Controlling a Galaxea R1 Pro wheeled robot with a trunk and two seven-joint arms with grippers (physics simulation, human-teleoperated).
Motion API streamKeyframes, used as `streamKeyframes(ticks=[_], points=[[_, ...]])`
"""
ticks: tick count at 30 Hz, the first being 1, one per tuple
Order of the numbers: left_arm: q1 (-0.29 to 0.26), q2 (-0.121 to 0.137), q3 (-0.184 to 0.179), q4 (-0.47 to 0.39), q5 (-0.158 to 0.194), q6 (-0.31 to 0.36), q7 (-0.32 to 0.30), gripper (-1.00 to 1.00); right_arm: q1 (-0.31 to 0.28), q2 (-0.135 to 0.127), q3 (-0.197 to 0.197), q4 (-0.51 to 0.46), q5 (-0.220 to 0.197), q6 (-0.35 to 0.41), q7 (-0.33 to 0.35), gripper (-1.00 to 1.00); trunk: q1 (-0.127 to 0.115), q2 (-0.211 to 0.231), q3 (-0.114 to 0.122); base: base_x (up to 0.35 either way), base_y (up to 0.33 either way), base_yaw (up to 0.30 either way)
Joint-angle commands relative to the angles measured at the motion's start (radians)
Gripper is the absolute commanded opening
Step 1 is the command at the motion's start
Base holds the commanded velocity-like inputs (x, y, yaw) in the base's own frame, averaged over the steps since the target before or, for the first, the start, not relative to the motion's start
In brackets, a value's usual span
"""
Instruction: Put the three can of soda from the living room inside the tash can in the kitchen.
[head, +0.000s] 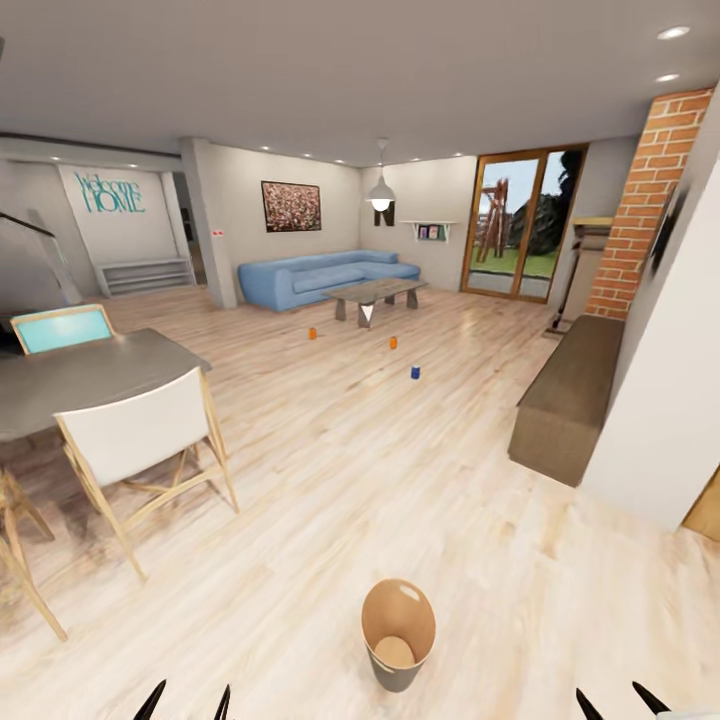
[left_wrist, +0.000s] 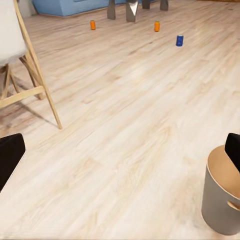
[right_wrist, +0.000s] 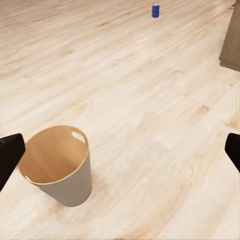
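Observation:
Three cans of soda stand on the light wood floor far ahead, near the low table: an orange can (head: 312, 333), a second orange can (head: 393, 342) and a blue can (head: 415, 372). In the left wrist view they are the orange can (left_wrist: 92, 24), the other orange can (left_wrist: 157, 26) and the blue can (left_wrist: 179, 40); the right wrist view holds the blue can (right_wrist: 155, 10). The trash can (head: 398, 648) stands upright on the floor just in front of me, empty, wood-brown inside, also trash can (left_wrist: 222, 192) and trash can (right_wrist: 59, 166). My left gripper (head: 187, 702) and right gripper (head: 622, 702) are open, holding nothing.
A grey dining table (head: 80, 375) with a white chair (head: 150, 440) and a teal chair (head: 62, 327) stands at my left. A brown bench (head: 570, 395) lines the right wall. A blue sofa (head: 320, 275) and low table (head: 375, 295) stand far back.

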Motion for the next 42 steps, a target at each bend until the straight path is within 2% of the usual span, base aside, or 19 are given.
streamKeyframes(ticks=[1,22,32,42], points=[[0.0,0.0,0.0,-0.001,0.0,0.0,0.0,1.0,0.0,0.0,0.001,0.0,0.0,0.0,0.0,1.0,0.0,0.0,0.0,0.0,0.0,0.251],[0.0,0.001,0.0,-0.016,0.0,0.0,0.0,1.0,0.0,0.0,0.004,0.0,0.0,0.0,0.0,1.0,0.0,0.0,0.0,0.0,0.0,0.251],[0.0,0.001,0.0,-0.016,0.0,0.0,0.0,1.0,0.0,0.0,0.004,0.0,0.016,0.0,0.0,1.0,0.0,0.0,0.0,0.0,0.0,0.249],[-0.001,0.0,0.0,-0.015,0.001,0.002,0.0,1.0,0.0,0.0,0.003,0.0,0.02,0.0,0.0,1.0,0.0,0.0,0.0,0.0,0.0,0.089]])
